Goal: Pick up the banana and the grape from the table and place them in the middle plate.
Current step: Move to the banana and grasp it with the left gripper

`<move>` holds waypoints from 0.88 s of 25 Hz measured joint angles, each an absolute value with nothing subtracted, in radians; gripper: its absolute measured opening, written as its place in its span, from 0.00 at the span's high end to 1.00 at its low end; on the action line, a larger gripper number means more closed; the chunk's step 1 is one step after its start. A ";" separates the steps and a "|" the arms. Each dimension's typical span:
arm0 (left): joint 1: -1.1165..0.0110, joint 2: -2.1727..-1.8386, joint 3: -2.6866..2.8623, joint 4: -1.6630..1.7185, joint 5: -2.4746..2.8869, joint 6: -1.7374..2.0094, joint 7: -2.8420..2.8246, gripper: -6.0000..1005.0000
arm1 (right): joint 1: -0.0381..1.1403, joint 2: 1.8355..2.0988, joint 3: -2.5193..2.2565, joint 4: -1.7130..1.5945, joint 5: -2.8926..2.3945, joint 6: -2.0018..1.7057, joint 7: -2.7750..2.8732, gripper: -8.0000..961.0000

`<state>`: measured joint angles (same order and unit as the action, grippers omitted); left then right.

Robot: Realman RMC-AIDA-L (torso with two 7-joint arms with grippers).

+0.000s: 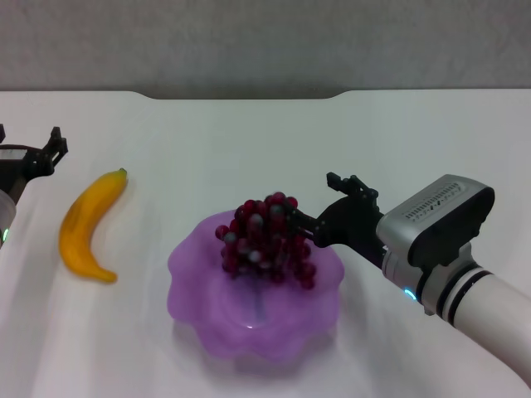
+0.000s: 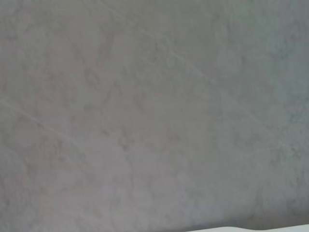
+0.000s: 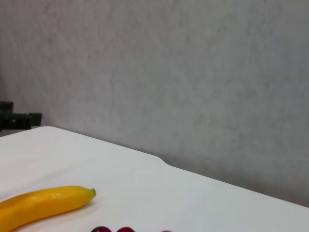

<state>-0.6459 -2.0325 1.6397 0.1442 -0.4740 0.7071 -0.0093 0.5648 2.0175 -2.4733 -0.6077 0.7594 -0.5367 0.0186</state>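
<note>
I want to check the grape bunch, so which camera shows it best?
The head view: the whole grape bunch shows over the middle plate, with the right gripper at it. The right wrist view catches only a few berries at its edge. The left wrist view shows none.

Looks like lab test bench: plain white table against bare grey wall, no household furnishings.
</note>
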 joint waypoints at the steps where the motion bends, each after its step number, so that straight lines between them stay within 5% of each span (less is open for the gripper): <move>1: -0.645 -2.032 1.640 0.144 -0.474 0.707 -0.009 0.11 | 0.565 2.017 -2.475 -0.611 0.758 -0.537 0.017 0.07; 22: -0.629 -2.032 1.640 0.139 -0.474 0.707 -0.009 0.11 | 0.507 2.013 -2.417 -0.617 0.753 -0.624 0.007 0.08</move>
<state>-0.6288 -2.0316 1.6397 0.1395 -0.4740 0.7071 -0.0093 0.5070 2.0130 -2.4173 -0.6169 0.7530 -0.6244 0.0065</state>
